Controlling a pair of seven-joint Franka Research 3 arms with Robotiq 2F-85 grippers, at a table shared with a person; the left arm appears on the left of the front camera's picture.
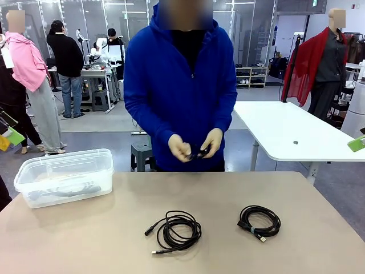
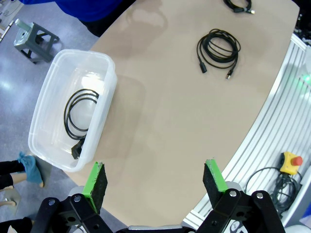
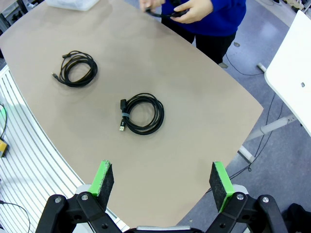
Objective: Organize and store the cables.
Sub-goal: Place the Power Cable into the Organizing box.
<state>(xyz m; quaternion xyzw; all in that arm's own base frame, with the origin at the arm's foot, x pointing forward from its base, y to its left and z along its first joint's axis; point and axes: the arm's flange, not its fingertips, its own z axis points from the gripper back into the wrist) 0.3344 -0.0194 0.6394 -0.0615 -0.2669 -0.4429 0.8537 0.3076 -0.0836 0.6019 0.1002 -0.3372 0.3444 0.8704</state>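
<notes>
Over table [image 1: 85, 240], both claws [image 2: 154, 167] [image 3: 161, 166] wide, empty

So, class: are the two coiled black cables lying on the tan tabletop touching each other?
Apart. The front view shows bare tan tabletop between the looser black coiled cable and the tighter black coiled cable.

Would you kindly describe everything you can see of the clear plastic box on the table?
The clear plastic box is a translucent rectangular tub with rounded corners and a thick rim, with no lid on. It stands upright on the table, at the far corner on the robot's left. One black coiled cable lies flat on its floor. Nothing else touches it.
</notes>
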